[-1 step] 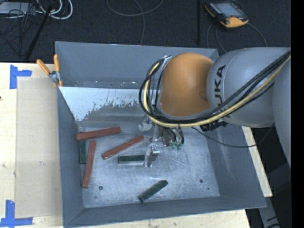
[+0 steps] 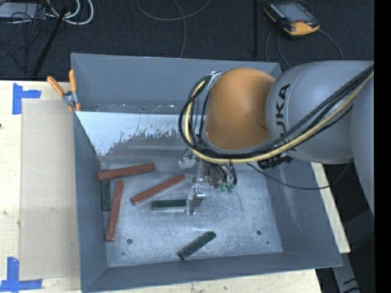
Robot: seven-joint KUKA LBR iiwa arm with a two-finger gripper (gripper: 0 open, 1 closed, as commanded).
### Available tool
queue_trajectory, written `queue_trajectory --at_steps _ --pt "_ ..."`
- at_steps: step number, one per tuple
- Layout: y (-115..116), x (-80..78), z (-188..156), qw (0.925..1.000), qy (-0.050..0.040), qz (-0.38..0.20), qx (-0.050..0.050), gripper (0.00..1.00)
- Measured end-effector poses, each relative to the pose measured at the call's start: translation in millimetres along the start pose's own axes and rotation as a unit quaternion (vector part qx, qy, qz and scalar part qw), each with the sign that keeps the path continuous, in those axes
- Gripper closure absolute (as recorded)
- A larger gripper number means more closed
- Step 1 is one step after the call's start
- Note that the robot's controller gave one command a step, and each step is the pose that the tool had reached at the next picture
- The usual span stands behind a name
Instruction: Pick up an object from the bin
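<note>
Nearest the camera is the orange cover (image 2: 238,108) on the wrist, a smooth dome with black and yellow cables (image 2: 190,124) looped round its left side. The cover and the thick grey arm (image 2: 324,112) behind it hide the right rear part of the bin (image 2: 122,84).

Below the cover, the gripper (image 2: 193,205) hangs low over the middle of the bin floor. Its tip stands at the right end of a dark green stick (image 2: 166,205), which lies flat and nearly level across the view. The tip seems to touch the stick there. I cannot tell whether the stick is pinched, or whether the gripper is spread or pressed together, because its metal parts overlap from this angle.

Just behind the dark green stick lies a slanted brown stick (image 2: 157,189). Its right end is the higher one in the view and comes close to the gripper's left side. A narrow strip of floor shows between the two sticks.

Farther left, a level brown stick (image 2: 126,172) rests near the foot of the sloping rear wall. Below its left part, an upright brown stick (image 2: 114,210) runs toward the front of the bin. A short green piece (image 2: 106,195) lies close along the left side of the upright stick.

Well apart from the others, a tilted green stick (image 2: 197,245) lies near the front wall, almost straight in front of the gripper.
</note>
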State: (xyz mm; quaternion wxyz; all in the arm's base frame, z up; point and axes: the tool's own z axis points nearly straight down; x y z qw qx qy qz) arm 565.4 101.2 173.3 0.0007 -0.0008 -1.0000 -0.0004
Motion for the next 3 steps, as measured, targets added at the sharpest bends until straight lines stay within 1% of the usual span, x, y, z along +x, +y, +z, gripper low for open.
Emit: queue_trajectory --at_steps 1,2,3 --pt "-15.4 -30.8 91.8 0.9988 -0.015 -0.047 -0.002 1.0" --pt "-15.4 -30.8 91.8 0.9988 -0.015 -0.046 -0.002 1.0" --pt "5.4 -30.9 -72.1 0.998 -0.0043 -0.063 0.0 1.0"
